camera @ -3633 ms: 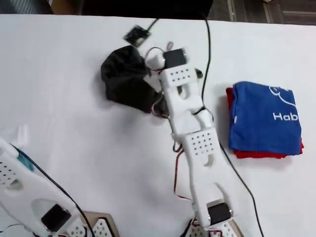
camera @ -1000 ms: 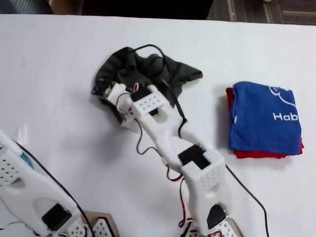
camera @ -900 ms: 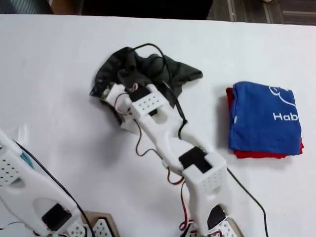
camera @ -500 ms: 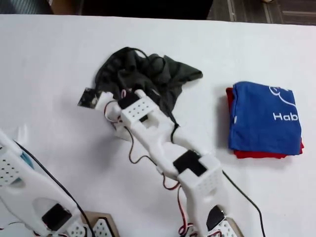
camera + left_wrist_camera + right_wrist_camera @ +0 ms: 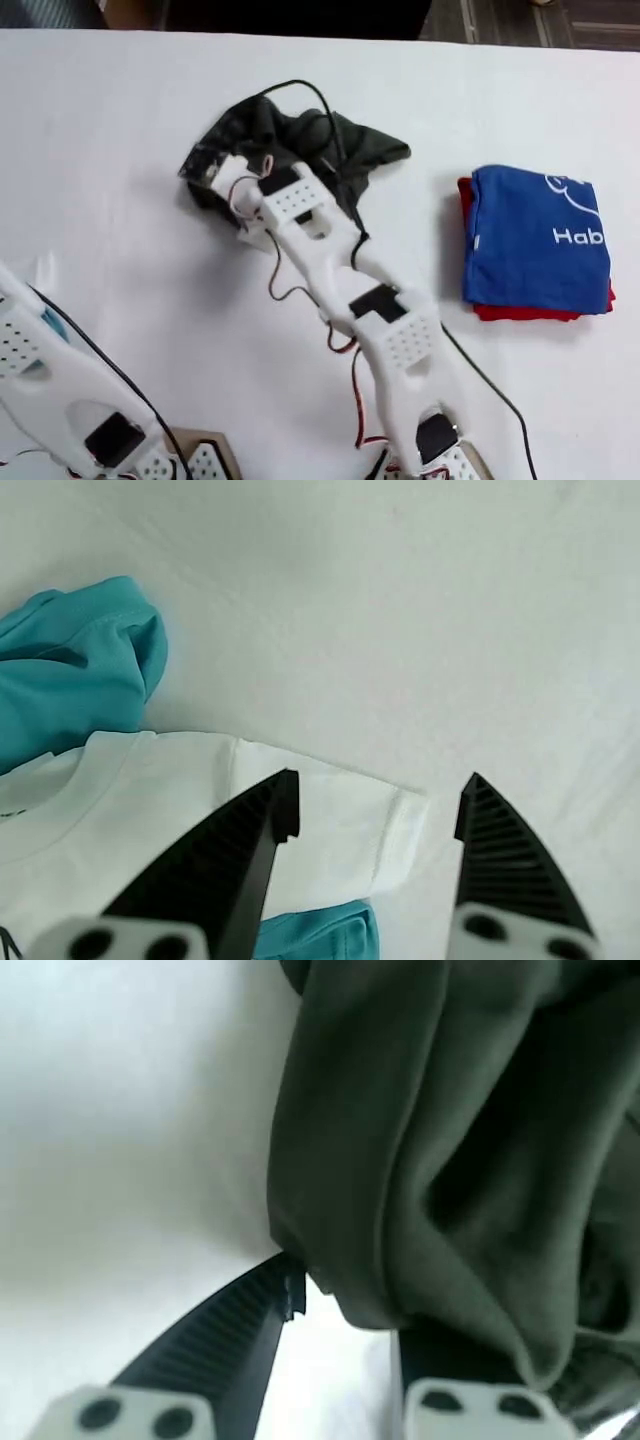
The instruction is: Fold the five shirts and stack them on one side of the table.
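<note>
A crumpled dark shirt point(image 5: 315, 140) lies at the table's far middle. My right gripper point(image 5: 205, 168) is at its left edge. In the right wrist view the gripper point(image 5: 345, 1305) stands open, one black finger point(image 5: 262, 1312) on the bare table and the other under a hanging fold of the dark shirt point(image 5: 430, 1140). A folded blue shirt point(image 5: 535, 238) lies on a folded red shirt point(image 5: 520, 312) at the right. My left gripper point(image 5: 379, 788) hangs open above a white shirt point(image 5: 150, 810) that lies among teal cloth point(image 5: 70, 670).
The left arm point(image 5: 60, 385) stands at the front left corner. The right arm's black cable point(image 5: 330, 110) loops over the dark shirt. Bare white table point(image 5: 110, 110) spreads to the left and far side.
The dark shirt went from a tight bundle to spread rightward. The right gripper swung out left of the shirt half a second ago and has come back to its left edge.
</note>
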